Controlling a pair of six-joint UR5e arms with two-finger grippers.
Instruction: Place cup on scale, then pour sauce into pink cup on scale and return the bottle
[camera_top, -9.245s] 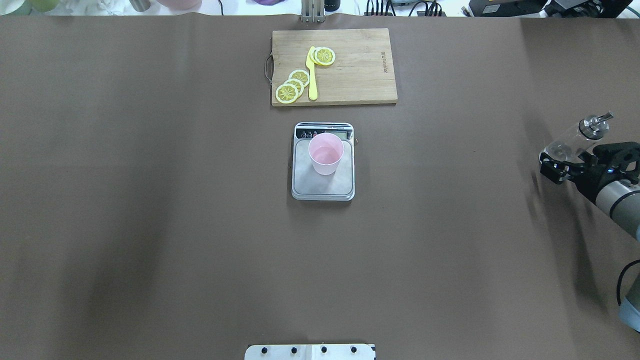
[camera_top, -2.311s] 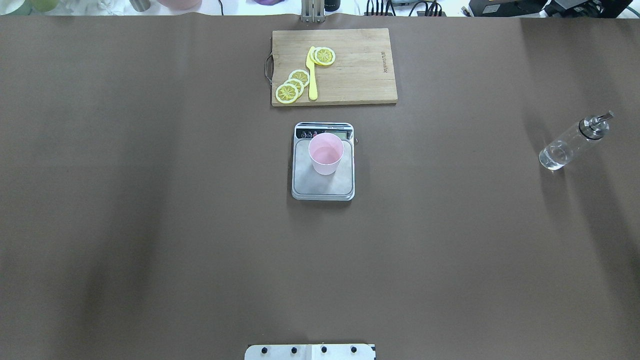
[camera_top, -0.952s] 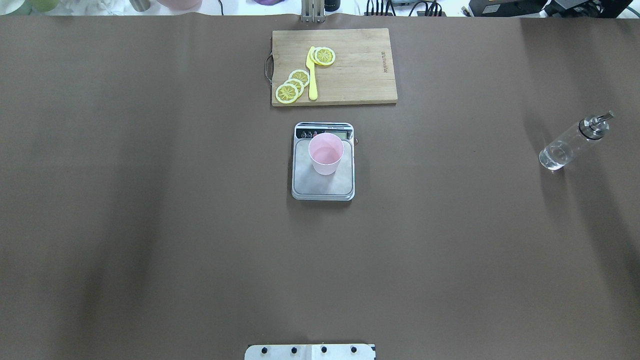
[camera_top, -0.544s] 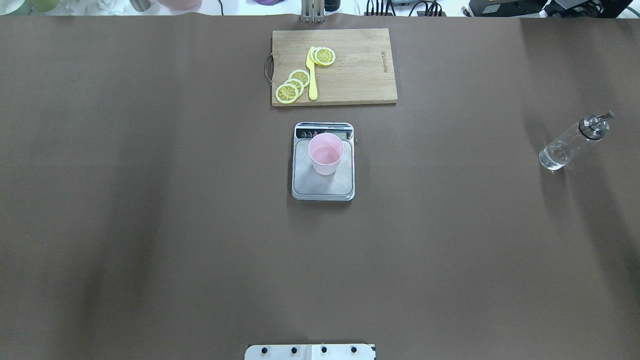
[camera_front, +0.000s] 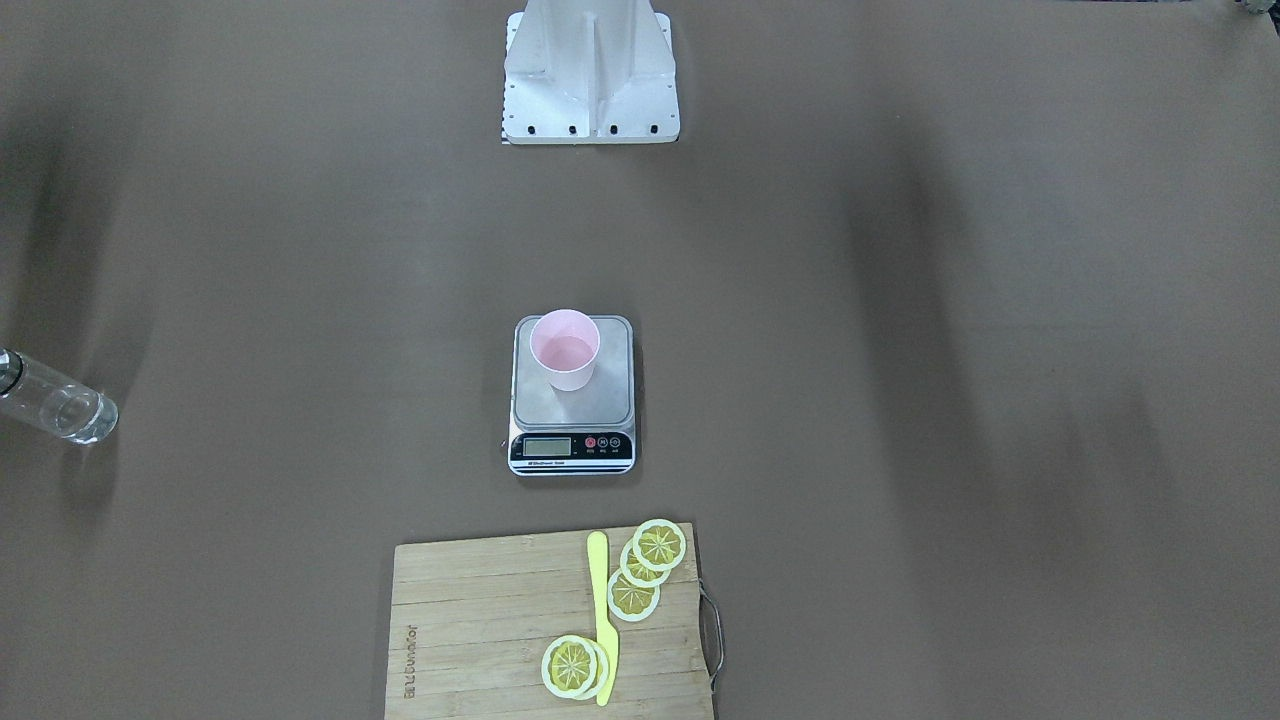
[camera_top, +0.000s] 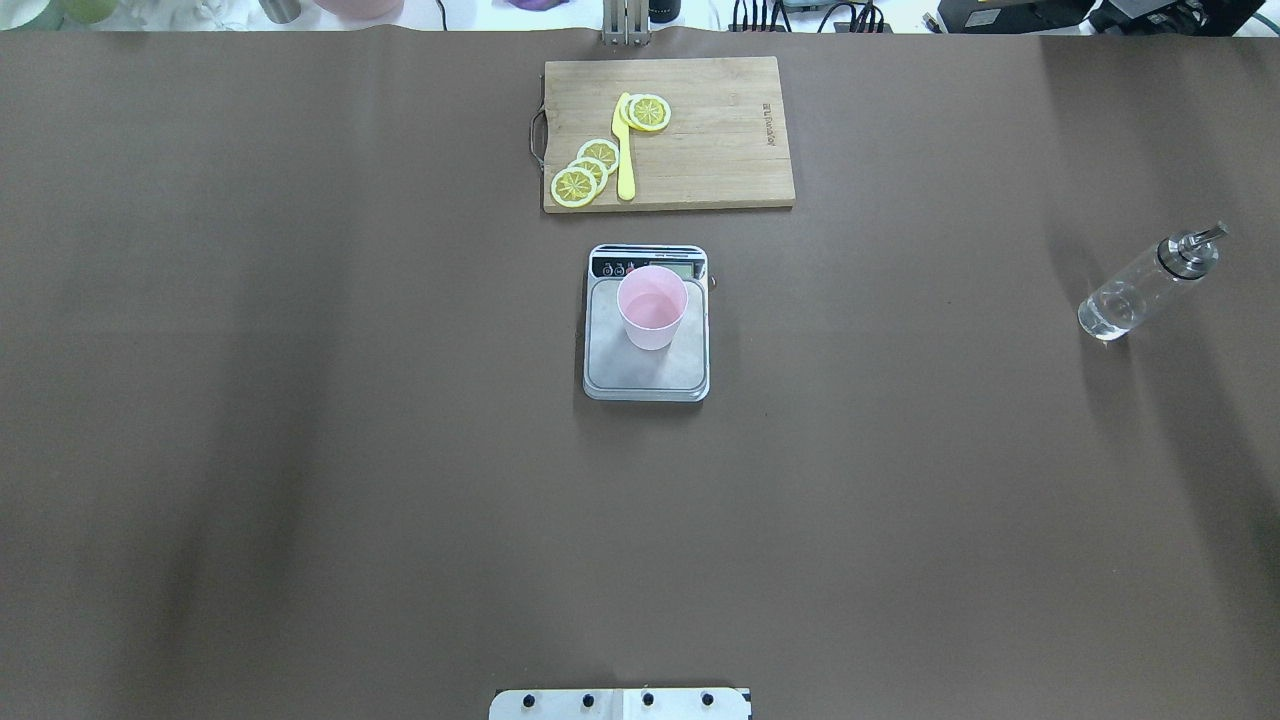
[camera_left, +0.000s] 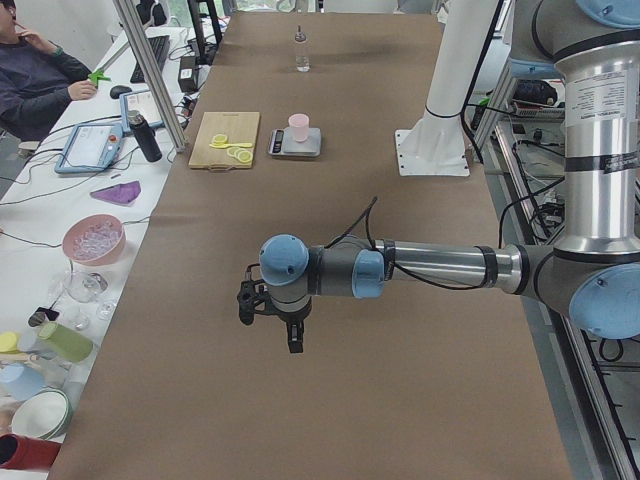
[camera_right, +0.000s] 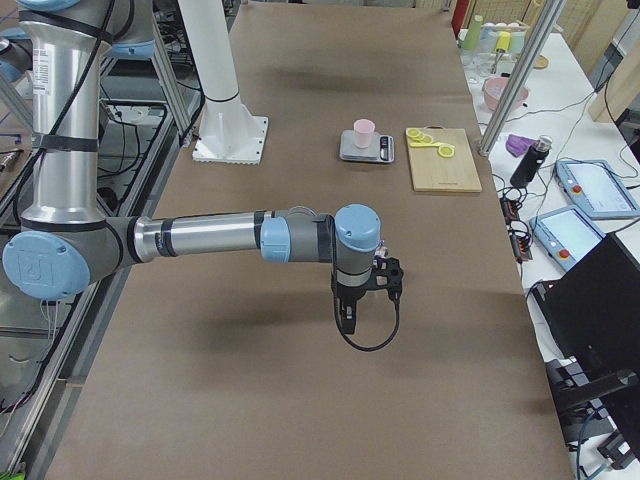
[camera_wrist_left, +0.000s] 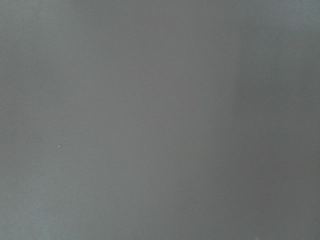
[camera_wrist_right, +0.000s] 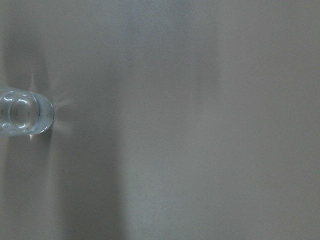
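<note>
Brown table (camera_top: 300, 450), scale (camera_top: 625, 377), bottle (camera_top: 1132, 294), cutting board (camera_top: 720, 150)

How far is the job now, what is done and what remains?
Done: the pale pink cup stands on the grey digital scale; the clear glass bottle stands alone, ungripped. In hand: nothing; left arm and right arm hang clear. Left: probably nothing, though whether the cup got filled is unclear.

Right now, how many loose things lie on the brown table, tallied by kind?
Pink cup: 1
Scale: 1
Bottle: 1
Cutting board: 1
Yellow knife: 1
Lemon slices: 5
Total: 10
</note>
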